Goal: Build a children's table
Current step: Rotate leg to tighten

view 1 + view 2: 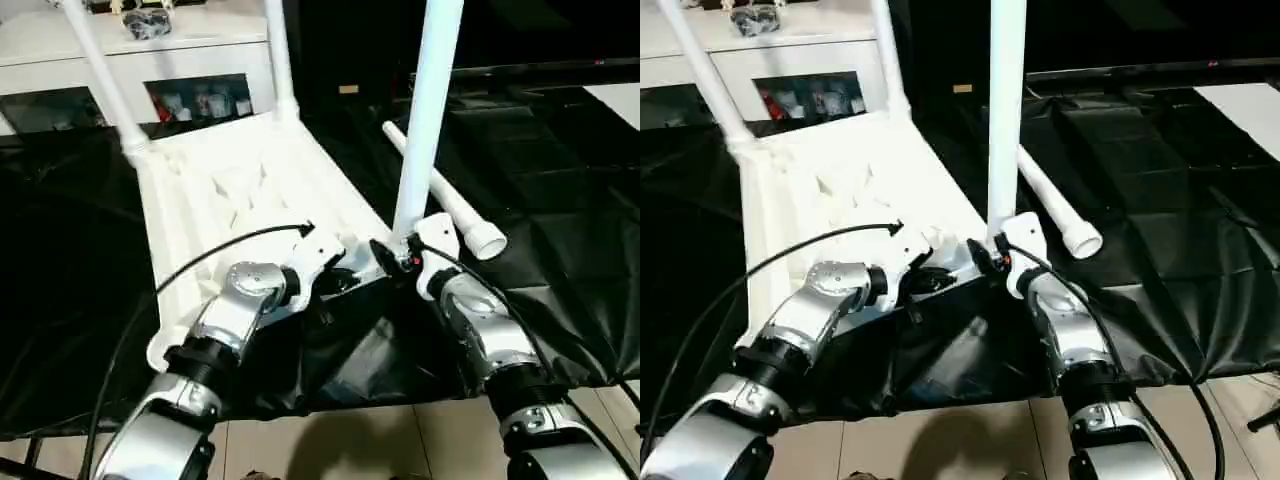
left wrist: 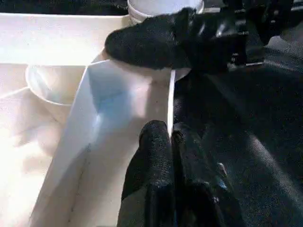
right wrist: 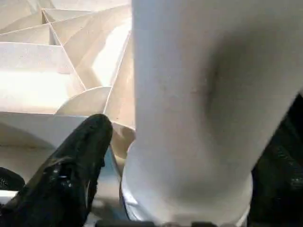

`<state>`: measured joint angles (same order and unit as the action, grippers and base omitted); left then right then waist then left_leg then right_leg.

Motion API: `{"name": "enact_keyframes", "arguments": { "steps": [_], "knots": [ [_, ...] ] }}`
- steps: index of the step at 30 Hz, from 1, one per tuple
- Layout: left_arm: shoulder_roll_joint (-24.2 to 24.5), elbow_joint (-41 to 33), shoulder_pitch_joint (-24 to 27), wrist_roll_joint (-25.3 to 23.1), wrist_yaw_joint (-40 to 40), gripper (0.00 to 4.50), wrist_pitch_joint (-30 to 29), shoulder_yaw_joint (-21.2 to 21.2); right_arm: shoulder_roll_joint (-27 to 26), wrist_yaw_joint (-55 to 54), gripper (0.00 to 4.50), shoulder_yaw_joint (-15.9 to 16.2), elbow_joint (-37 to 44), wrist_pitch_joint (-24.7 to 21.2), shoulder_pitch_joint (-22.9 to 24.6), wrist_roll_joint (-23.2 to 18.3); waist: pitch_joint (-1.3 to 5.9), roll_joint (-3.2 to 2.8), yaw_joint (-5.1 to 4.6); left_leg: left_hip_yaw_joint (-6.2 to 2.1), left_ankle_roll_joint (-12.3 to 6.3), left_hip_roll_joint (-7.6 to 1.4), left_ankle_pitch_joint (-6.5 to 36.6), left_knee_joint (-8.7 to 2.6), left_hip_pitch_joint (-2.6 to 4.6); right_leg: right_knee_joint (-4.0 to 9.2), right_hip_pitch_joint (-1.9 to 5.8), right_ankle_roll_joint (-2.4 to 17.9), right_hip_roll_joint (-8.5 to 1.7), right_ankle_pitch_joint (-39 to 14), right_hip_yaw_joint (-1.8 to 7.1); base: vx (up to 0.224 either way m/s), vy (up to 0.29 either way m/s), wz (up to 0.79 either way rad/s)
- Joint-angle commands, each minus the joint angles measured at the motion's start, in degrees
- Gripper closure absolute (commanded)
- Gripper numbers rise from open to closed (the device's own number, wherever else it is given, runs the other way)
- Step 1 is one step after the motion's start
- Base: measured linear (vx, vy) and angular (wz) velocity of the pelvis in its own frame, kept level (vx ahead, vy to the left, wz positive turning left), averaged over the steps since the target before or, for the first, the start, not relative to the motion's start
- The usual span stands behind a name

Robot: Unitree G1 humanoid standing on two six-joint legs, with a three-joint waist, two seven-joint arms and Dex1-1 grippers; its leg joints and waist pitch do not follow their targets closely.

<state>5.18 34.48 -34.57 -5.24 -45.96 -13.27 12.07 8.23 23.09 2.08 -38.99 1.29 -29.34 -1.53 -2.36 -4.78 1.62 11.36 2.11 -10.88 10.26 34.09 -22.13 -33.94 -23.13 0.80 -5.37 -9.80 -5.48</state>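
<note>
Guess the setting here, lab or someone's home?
Probably an indoor test space dressed as a room: black sheeting covers the work surface, a white cabinet with glass doors stands behind, and tiled floor shows below.

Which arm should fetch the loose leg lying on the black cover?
Right, probably. The loose leg lies on the right side, just beyond the right gripper, whose fingers stand open around the upright leg. The left gripper is shut at the tabletop edge.

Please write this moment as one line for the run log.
tabletop: upside down, three legs upright | fourth leg: lying on black sheet | right gripper: at near-right leg base | left gripper: shut, at tabletop edge
</note>
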Motion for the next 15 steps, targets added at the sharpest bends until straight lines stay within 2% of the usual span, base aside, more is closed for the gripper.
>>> {"name": "enact_keyframes", "arguments": {
  "steps": [1, 2, 5, 6, 8, 9, 11, 12, 13, 15],
  "knots": [
    [-0.39, -2.55, -0.22, 0.68, 1.55, 4.50, -0.39, -0.48, -0.06, 3.14, 0.21, 2.44, 0.96, 0.44, 0.55, 0.29, 3.81, 1.24, 0.05, -1.28, -5.78, -2.11, 10.65, -3.49, 0.68, 4.34, 3.05, 11.75, -3.37, -13.43, 2.54, 0.000, 0.000, 0.00],
    [-0.39, -2.55, -0.22, 0.68, 1.55, 4.50, -0.39, -0.48, -0.06, 3.14, 0.21, 2.44, 0.96, 0.44, 0.55, 0.29, 3.80, 1.50, 0.02, -1.23, -5.95, -2.12, 10.66, -3.48, 0.65, 4.36, 3.05, 11.74, -3.33, -13.45, 2.53, 0.000, 0.000, 0.00],
    [0.54, -3.15, 0.10, 0.68, 1.32, 4.50, -0.72, -0.24, 3.65, 7.31, 0.21, 0.94, 7.16, -1.94, 3.00, -1.47, 3.77, 1.54, 0.38, -1.25, -6.71, -2.21, 9.72, -3.41, 0.67, 4.28, 3.19, 11.08, -3.24, -12.73, 2.62, 0.000, 0.000, 0.00],
    [0.83, -3.56, 0.30, 0.81, 1.24, 4.50, -0.98, -0.26, 5.75, 10.01, 0.21, 0.16, 10.83, -4.11, 4.64, -3.18, 3.88, 1.47, 0.42, -1.29, -6.87, -2.23, 9.26, -3.36, 0.65, 4.11, 3.18, 11.25, -3.26, -12.07, 2.62, 0.000, 0.000, 0.00],
    [0.97, -3.85, 0.42, 0.97, 1.22, 4.50, -1.25, -0.32, 7.81, 12.97, 0.21, -0.19, 14.22, -5.49, 6.32, -4.82, 3.85, 1.52, 0.56, -1.27, -7.59, -2.24, 8.96, -3.32, 0.62, 4.06, 3.34, 11.41, -3.17, -10.83, 2.64, 0.000, 0.000, 0.00],
    [1.01, -4.01, 0.49, 1.04, 1.23, 4.50, -1.38, -0.34, 8.93, 14.68, 0.21, -0.35, 16.20, -6.19, 7.35, -5.87, 3.84, 1.67, 0.50, -1.25, -7.90, -2.14, 8.79, -3.24, 0.42, 4.06, 3.37, 11.33, -3.24, -10.66, 2.59, 0.000, 0.000, 0.00],
    [1.05, -4.20, 0.62, 1.18, 1.30, 4.50, -1.60, -0.41, 11.78, 19.49, 0.21, -1.02, 22.05, -8.83, 10.38, -9.67, 3.70, 1.34, 0.44, -1.28, -8.24, -1.99, 9.39, -3.25, 0.35, 4.38, 3.46, 10.92, -3.18, -12.05, 2.51, 0.000, 0.000, 0.00],
    [1.05, -4.22, 0.64, 1.21, 1.33, 4.50, -1.63, -0.43, 12.29, 20.42, 0.21, -1.14, 23.15, -9.36, 10.95, -10.44, 3.73, 1.48, 0.55, -1.20, -8.46, -1.98, 9.66, -3.17, 0.53, 4.60, 3.40, 10.64, -3.10, -12.43, 2.49, 0.000, 0.000, 0.00],
    [1.13, -4.11, 0.59, 1.26, 1.09, 4.50, -1.26, -0.23, 14.89, 24.13, 0.21, -1.19, 27.58, -11.93, 13.65, -12.86, 3.74, 1.68, 0.51, -1.26, -8.53, -1.97, 9.70, -3.17, 0.32, 4.57, 3.50, 10.36, -3.13, -12.93, 2.46, 0.000, 0.000, 0.00],
    [1.13, -4.00, 0.52, 1.29, 1.14, 4.50, -0.93, -0.16, 16.11, 25.52, 0.21, -1.25, 29.47, -13.51, 14.96, -13.80, 3.67, 1.70, 0.59, -1.33, -8.36, -2.06, 10.18, -3.23, 0.34, 4.71, 3.34, 9.93, -3.15, -14.47, 2.40, 0.000, 0.000, 0.00]
  ]
}}
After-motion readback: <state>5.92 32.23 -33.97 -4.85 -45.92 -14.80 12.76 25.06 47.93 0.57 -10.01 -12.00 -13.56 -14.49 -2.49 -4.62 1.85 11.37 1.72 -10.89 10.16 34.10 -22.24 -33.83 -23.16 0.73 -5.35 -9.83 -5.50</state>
